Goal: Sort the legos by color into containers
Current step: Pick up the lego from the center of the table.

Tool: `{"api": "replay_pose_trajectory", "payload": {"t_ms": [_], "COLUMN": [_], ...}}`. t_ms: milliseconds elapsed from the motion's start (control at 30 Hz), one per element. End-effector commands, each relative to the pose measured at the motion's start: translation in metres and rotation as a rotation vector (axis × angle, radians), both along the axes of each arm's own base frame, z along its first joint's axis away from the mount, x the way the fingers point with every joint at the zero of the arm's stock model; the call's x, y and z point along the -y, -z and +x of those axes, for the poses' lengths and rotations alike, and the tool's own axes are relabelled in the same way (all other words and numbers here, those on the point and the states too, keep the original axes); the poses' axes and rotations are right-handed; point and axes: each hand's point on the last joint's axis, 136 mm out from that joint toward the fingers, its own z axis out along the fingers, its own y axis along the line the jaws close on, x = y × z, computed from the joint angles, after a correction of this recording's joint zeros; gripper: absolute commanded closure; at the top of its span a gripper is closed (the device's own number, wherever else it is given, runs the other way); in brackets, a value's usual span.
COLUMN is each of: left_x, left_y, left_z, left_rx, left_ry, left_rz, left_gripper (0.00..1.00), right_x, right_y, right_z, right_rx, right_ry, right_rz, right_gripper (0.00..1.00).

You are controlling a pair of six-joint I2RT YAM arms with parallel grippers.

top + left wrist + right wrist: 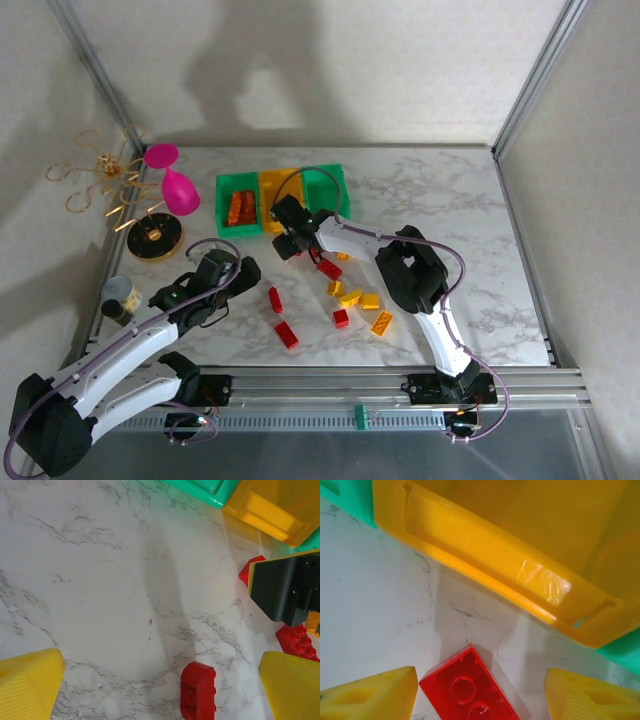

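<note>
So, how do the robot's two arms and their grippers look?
The left arm and the right arm have white links with black joints, and a lilac cable loops along each. The gripper fingers are yellow wedges with finely ribbed faces.

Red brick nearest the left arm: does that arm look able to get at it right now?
Probably yes. The red brick lies alone on bare marble, just ahead of and between the fingers of the open left tool. Nothing rests on it or crowds it, so the way looks free.
</note>
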Motion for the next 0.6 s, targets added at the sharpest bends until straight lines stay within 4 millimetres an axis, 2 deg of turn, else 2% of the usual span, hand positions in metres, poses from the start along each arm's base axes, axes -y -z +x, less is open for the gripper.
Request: {"api": "replay_pose_trajectory", "payload": {"t_ms": [0, 200, 367, 467, 567], "left_x": [0.000, 0.000, 0.002, 0.002, 0.003], "left_y": [0.004, 0.002, -0.002, -0.006, -0.010], "left_z": [-0.005, -0.005, -0.003, -0.001, 0.001], "left_rx": [-0.012, -0.005, 0.005, 0.014, 0.019], "left_ry": [0.002, -0.001, 0.003, 0.003, 0.001], "left_rz": [-0.008, -0.009, -0.017, -0.018, -0.017], "left_gripper": [0.00, 0.00, 0.00, 0.00, 0.00], "right_x": [-0.002, -0.007, -0.011, -0.011, -0.014], "right_y": [0.009, 0.016, 0.015, 0.006, -0.014], "right_z": [0.000, 0.000, -0.003, -0.003, -0.002], "right_rx": [-0.004, -0.016, -0.027, -0.019, -0.003], "right_ry": [-0.019, -0.028, -0.037, -0.032, -0.028], "right_rz": [-0.048, -0.050, -0.030, -0.020, 0.020], "right_gripper": [0.34, 0.40, 0.52, 0.63, 0.69]}}
